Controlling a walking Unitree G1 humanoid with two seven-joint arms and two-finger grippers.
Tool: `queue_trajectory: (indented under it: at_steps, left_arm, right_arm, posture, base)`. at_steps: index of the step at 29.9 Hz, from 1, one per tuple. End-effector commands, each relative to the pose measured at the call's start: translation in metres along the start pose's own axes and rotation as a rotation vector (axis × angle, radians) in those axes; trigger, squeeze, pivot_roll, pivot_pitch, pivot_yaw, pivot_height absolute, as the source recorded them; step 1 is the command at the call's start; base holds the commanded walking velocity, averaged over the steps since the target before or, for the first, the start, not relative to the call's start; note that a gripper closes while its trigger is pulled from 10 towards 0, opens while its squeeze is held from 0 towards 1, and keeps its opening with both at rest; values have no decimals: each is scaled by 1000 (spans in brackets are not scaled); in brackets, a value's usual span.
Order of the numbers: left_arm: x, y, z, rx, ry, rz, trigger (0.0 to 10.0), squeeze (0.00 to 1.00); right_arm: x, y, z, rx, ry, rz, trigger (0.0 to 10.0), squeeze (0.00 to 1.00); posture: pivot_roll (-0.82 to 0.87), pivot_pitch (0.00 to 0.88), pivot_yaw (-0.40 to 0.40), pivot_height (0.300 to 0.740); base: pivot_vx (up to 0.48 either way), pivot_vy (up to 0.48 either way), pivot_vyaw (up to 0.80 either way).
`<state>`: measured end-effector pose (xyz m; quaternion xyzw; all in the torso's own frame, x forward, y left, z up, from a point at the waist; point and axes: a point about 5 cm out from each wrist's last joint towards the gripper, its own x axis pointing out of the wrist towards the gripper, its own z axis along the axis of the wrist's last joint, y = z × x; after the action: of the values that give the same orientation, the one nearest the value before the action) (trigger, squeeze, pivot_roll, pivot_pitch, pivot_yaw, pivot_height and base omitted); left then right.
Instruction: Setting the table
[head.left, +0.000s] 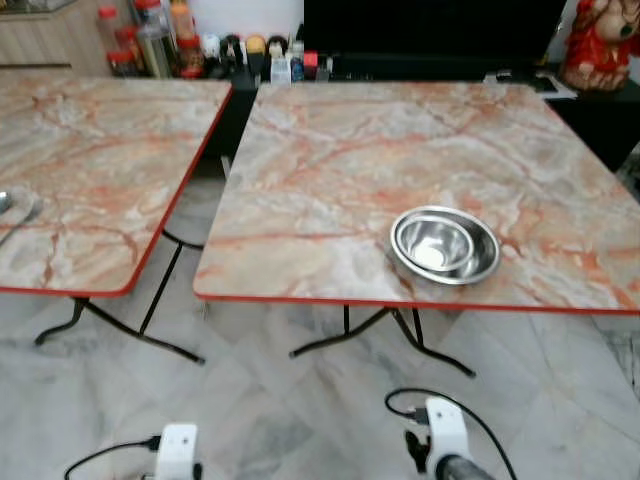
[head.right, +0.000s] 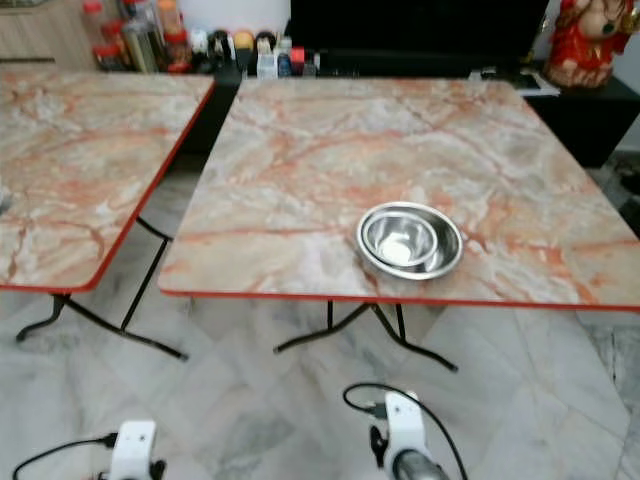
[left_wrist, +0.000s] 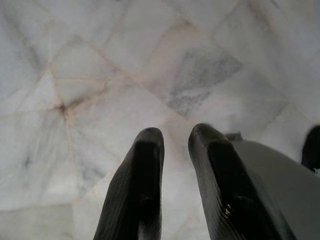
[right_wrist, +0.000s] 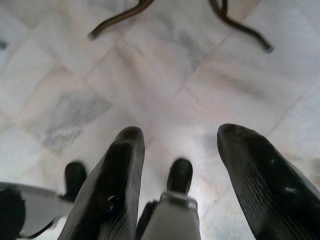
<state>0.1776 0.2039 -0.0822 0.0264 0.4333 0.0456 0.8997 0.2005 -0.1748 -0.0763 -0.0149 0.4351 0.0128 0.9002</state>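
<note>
The table setting looks barely begun. Two nested steel bowls sit on the right-hand table (head.left: 330, 150), close to its near red edge and a little toward the robot's right of the middle. Nothing else is laid on that table as far as the head views show: no plate, no cutlery, no cup. So two pieces seem placed and the rest of the setting is, by my reading, left to do.

The bowls are round, shiny and shallow-sided, standing upright with their mouths up. The smaller one sits inside the larger. It looks empty.

On the left-hand table (head.left: 90, 160), at its far left edge, something metallic (head.left: 8, 205) lies flat, perhaps a spoon; it is cut off by the frame.

Both arms hang low in front of the robot, above the marble floor (head.left: 300, 410). The left gripper (left_wrist: 172, 137) has its fingers only a narrow gap apart and holds nothing. The right gripper (right_wrist: 182, 135) is spread wider, also holding nothing, with the table's black legs (right_wrist: 240, 22) on the floor beyond it.

Bottles and jars (head.left: 160, 40) crowd a counter behind the tables.
</note>
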Motion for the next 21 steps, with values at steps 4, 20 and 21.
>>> queue_trajectory:
  at_steps: [4,20,21]
  left_arm:
    - [-1,8,-5,26,22,19,10000,0]
    - [-1,9,-3,31,20,22,10000,0]
    - [-1,8,-3,27,19,24,10000,0]
  right_arm:
    - [2,8,7,-4,-21,20,10000,0]
    - [1,8,4,-24,-9,24,10000,0]
    - [1,7,4,-30,-10,27,10000,0]
  posture:
    - [101,55,-12,740]
    - [106,24,-20,740]
    - [109,21,-26,740]
  base:
    - [0,371,0]
    - [0,372,-104]
    - [0,375,0]
